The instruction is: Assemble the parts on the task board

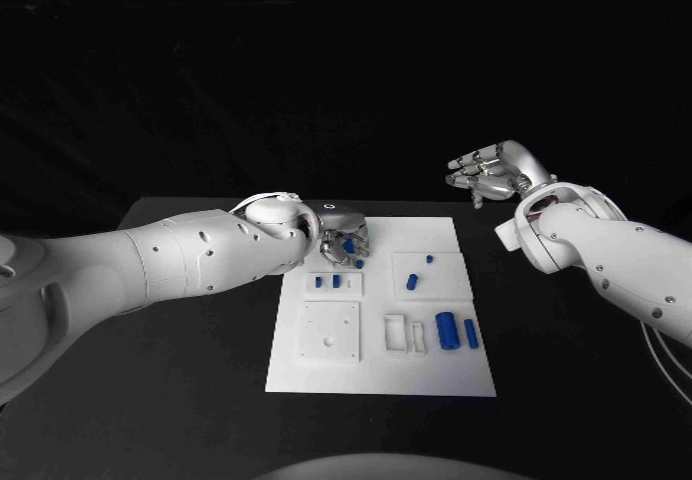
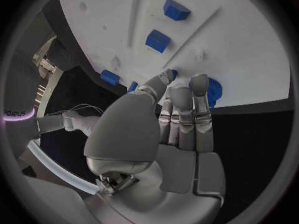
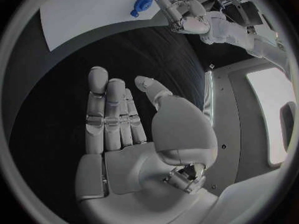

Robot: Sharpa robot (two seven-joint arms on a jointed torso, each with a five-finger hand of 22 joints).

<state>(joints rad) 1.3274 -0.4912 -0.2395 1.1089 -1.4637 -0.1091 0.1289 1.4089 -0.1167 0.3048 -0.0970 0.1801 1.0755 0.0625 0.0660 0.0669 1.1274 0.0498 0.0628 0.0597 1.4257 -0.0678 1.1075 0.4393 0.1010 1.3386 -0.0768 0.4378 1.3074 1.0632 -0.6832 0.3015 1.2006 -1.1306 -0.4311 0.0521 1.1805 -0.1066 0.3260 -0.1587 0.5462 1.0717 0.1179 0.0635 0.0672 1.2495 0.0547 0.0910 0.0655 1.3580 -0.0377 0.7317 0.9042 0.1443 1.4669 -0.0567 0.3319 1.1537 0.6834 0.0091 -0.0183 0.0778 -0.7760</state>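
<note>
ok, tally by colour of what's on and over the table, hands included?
Blue parts lying clear on the board: 6
Blue part at the left hand, partly hidden: at least 1
White task board: 1
Silver hands, counting the right hand: 2
Total: at least 10

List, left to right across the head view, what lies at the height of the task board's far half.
Left arm → left hand over the task board → blue parts on the raised plate on the board's right side → right arm.
</note>
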